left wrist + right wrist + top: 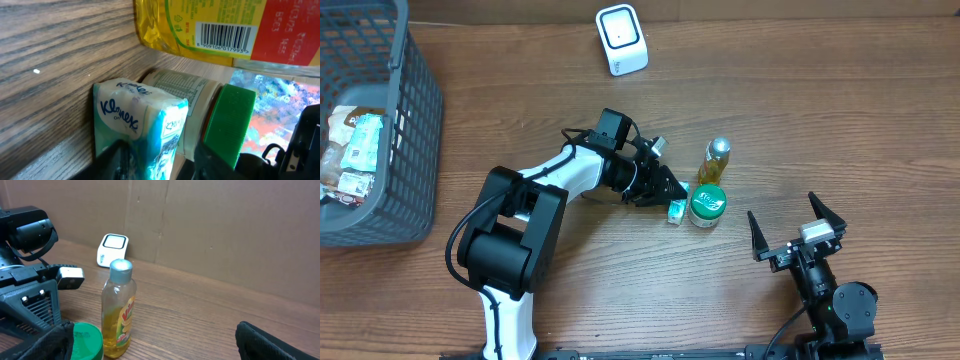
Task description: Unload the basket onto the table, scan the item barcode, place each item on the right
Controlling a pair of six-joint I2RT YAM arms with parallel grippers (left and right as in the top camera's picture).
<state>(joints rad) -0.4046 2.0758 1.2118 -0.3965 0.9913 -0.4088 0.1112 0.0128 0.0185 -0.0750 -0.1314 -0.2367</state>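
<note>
Overhead: the left gripper (668, 196) is sitting over the tissue pack (676, 211), which is lying on the surface (820, 100) beside the green-lidded jar (707, 205). The right gripper (781, 205) is standing wide, empty.

Left wrist: the fingers (112, 162) are flanking the pack; contact cannot be determined.

Right wrist: the bottle (119, 310) is standing upright.

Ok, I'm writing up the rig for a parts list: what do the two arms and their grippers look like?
The left arm has white links between bulky black joint housings, with a black cable looping beside its base; the left gripper is black. The right arm is black; the right gripper has two pointed black fingers and a pale grey block.
</note>
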